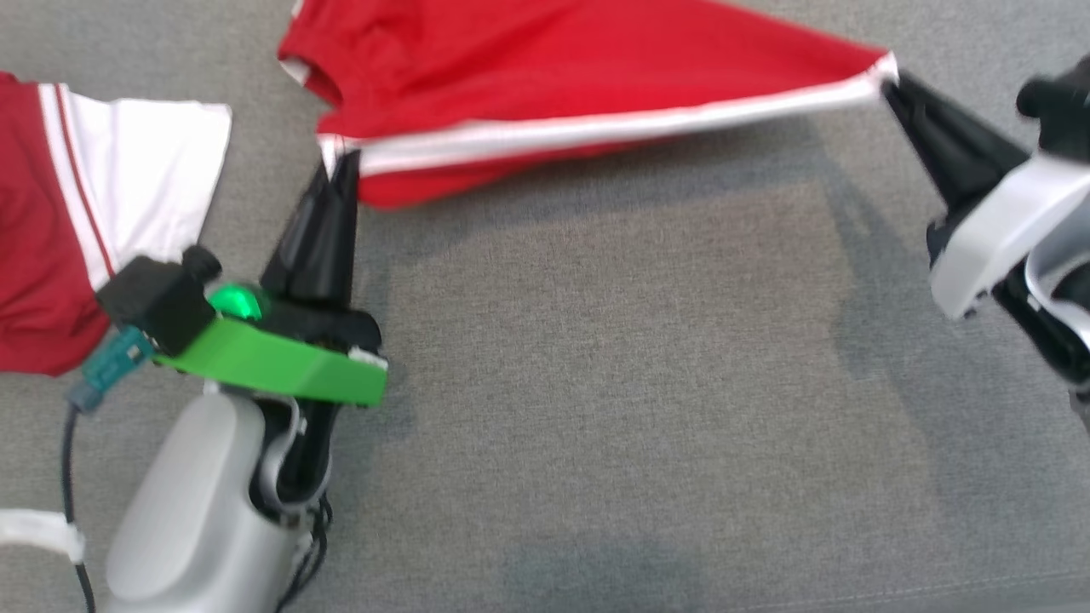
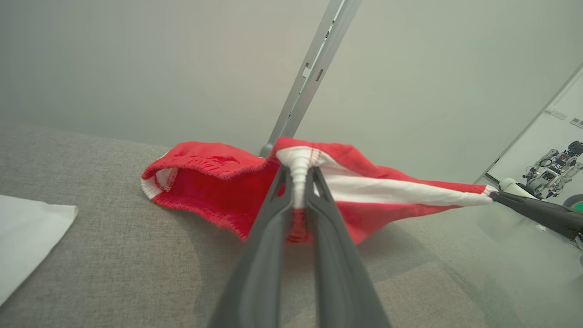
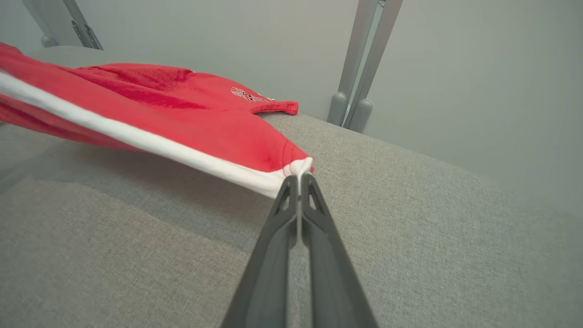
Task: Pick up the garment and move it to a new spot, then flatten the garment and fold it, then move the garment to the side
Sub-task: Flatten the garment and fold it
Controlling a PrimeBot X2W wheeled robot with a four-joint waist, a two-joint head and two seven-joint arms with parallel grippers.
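The garment (image 1: 545, 81) is bright red with a white stripe along its near edge, and that edge is stretched taut above the grey cloth surface. My left gripper (image 1: 341, 162) is shut on its left corner, where white fabric bunches between the fingers (image 2: 298, 182). My right gripper (image 1: 890, 81) is shut on the right corner; the white hem is pinched at the fingertips (image 3: 298, 177). The far part of the garment (image 3: 191, 91) rests on the surface. The left wrist view catches the right gripper (image 2: 494, 195) at the stripe's far end.
A second red and white garment (image 1: 94, 196) lies at the left edge of the grey surface (image 1: 613, 383). Grey metal posts (image 3: 360, 68) rise behind the surface against a pale wall. The white part of the second garment lies at the left in the left wrist view.
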